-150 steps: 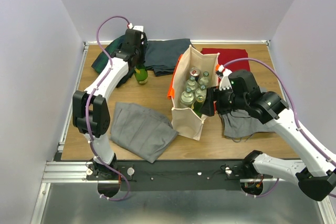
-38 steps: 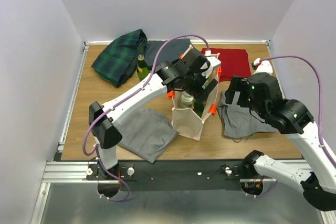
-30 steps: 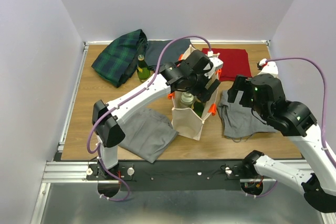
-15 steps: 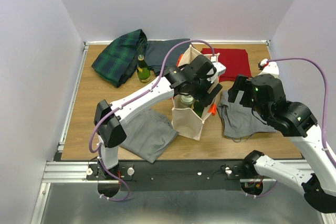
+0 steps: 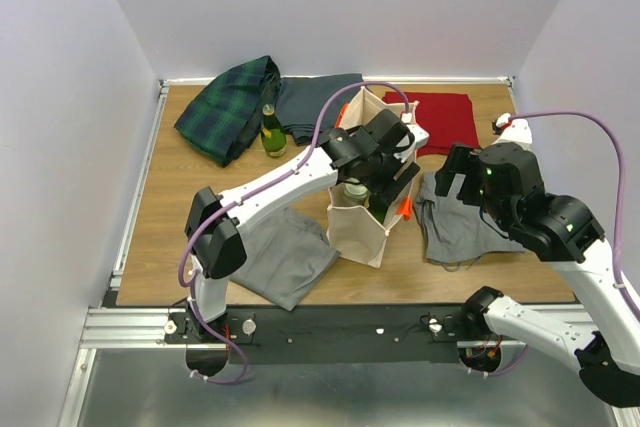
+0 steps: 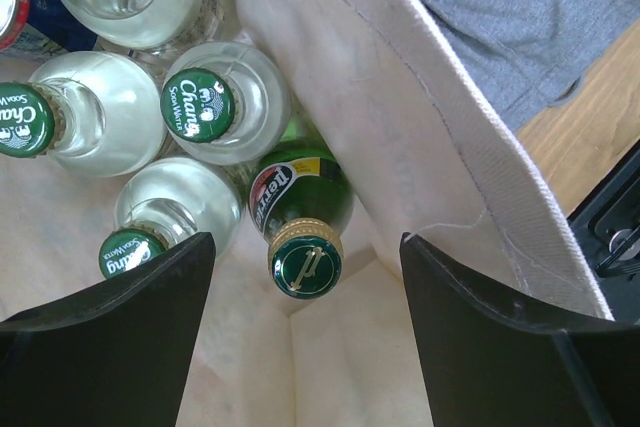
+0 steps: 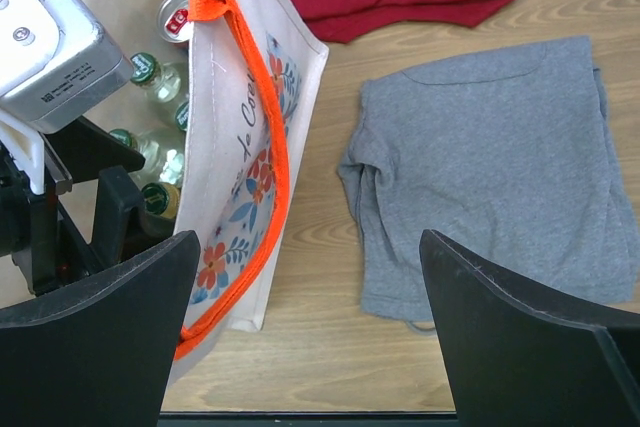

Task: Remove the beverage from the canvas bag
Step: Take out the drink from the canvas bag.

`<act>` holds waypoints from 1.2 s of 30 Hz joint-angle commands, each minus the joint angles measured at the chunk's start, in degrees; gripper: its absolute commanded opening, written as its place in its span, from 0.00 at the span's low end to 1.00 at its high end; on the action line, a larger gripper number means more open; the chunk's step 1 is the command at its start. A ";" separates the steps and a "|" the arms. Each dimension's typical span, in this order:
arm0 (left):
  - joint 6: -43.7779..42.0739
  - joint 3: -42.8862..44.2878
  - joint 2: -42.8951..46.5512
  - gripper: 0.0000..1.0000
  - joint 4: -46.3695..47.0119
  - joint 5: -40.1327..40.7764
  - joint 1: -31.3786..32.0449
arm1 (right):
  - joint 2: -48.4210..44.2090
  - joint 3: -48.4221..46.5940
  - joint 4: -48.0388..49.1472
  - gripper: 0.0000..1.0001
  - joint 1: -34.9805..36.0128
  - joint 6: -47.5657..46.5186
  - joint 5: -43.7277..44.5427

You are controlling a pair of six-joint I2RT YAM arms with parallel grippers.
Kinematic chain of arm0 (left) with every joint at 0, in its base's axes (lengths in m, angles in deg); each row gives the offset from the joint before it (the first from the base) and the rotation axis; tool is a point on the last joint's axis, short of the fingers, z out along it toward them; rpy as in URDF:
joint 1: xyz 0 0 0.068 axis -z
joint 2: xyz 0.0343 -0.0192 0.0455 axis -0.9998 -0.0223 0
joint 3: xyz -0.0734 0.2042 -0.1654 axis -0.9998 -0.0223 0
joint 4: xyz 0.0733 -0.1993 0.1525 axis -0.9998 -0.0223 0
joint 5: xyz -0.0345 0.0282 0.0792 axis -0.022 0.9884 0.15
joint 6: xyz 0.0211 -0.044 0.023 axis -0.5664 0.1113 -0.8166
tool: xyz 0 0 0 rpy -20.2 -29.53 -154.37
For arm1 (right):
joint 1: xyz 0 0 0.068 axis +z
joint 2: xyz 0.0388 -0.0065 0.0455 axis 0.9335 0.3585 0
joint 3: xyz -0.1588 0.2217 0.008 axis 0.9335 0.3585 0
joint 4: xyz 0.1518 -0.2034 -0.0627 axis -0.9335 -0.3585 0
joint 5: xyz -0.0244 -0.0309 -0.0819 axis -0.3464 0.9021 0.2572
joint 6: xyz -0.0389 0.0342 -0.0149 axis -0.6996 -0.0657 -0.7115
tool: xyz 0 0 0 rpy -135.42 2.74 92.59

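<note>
Left end effector (image 6: 305, 242) hangs inside the mouth of the tall cream canvas bag with orange handles (image 6: 420, 117), jaws apart, nothing gripped. Directly below it, framed between the two fingers, is the dark green glass bottle with a green-and-gold cap (image 6: 300, 202). The bottle stands upright with its long axis at a slant to the wrist camera, so the approach looks like an angled descent towards the neck. The cap is roughly centred in the gap, with clear space on both sides. The bottle is tucked into a bag corner, against the wall on the right arm's side. A clear glass bottle with a green cap (image 6: 165, 222) stands just beside the finger (image 6: 110, 332) away from that wall, a likely snag on the way down. Right end effector (image 7: 310, 237) is released and empty, outside the bag over the wooden worktop (image 5: 165, 217), beside the flat grey cloth (image 7: 490, 167). The left arm is clearly the nearer one. The bag stands mid-worktop.
</note>
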 commanded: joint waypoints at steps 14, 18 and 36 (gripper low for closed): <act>-1.26 1.94 -2.63 0.70 -0.93 1.36 0.33 | -0.38 1.29 0.85 0.99 0.32 0.74 1.53; -1.35 2.21 -2.72 0.68 -1.02 1.28 0.33 | -0.12 1.55 1.02 0.99 0.32 0.74 1.18; -2.14 3.26 -2.72 0.37 -3.04 2.95 0.24 | 0.41 1.73 2.16 0.99 0.32 0.04 0.74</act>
